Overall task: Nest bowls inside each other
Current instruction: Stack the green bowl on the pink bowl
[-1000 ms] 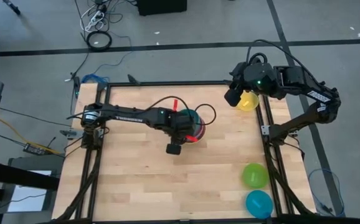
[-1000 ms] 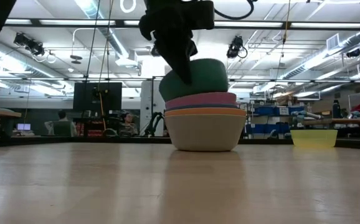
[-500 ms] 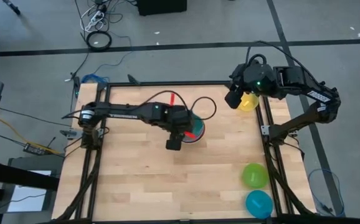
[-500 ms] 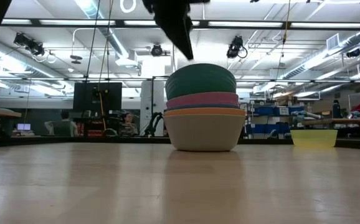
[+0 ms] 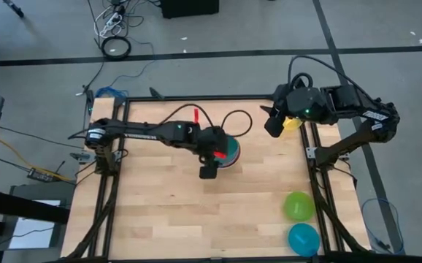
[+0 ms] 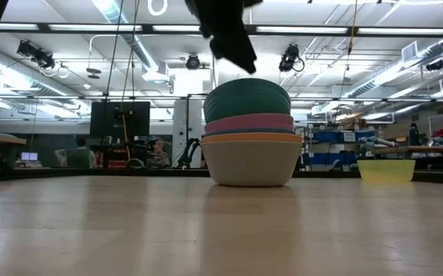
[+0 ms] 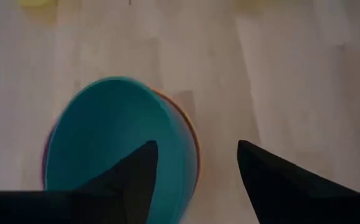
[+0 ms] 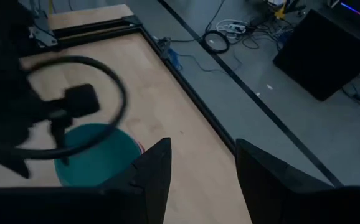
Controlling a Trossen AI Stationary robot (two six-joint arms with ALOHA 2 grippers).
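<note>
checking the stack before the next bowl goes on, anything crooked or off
One thing stands out. The teal bowl sits tilted on the pink bowl in the stack, and the open left gripper is clear of it.

A pale wooden plank tabletop [image 5: 167, 212] in a black metal frame [image 5: 107, 197] stands on grey concrete floor [image 5: 36, 44]; coiled cables [image 5: 116, 47] lie beyond, long ceiling strip lights [image 6: 405, 31] glow overhead

Teal bowl [image 8: 96, 158], black cable [image 8: 74, 102] — spread fingers [image 8: 152, 171]
</note>
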